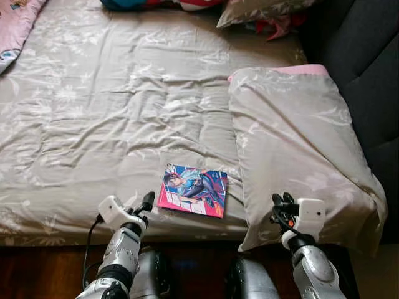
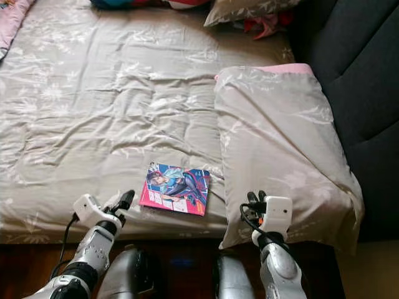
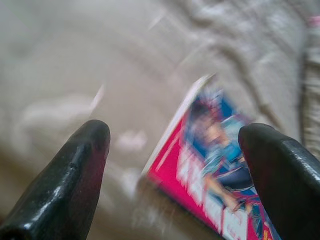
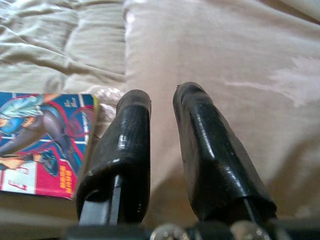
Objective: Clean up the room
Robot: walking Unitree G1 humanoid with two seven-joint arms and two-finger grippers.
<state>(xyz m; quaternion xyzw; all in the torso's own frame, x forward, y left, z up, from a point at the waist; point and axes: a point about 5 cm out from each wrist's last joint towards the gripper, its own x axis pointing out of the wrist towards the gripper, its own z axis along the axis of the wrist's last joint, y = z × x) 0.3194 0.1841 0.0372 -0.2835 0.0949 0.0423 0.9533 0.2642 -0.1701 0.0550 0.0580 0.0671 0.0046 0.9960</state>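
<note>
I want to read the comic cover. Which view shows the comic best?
The left eye view: the whole comic lies flat on the bed, sharp. The right eye view shows it likewise. The left wrist view blurs it; the right wrist view cuts it off.

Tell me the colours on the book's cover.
The book has a pink-red border around a blue illustrated figure; clearest in the left eye view.

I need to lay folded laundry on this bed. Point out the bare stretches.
The widest bare sheet runs from the comic book up toward the pillows at the head. The strip beside the left gripper is narrow. The right side is crowded: a large pillow covers it.
</note>
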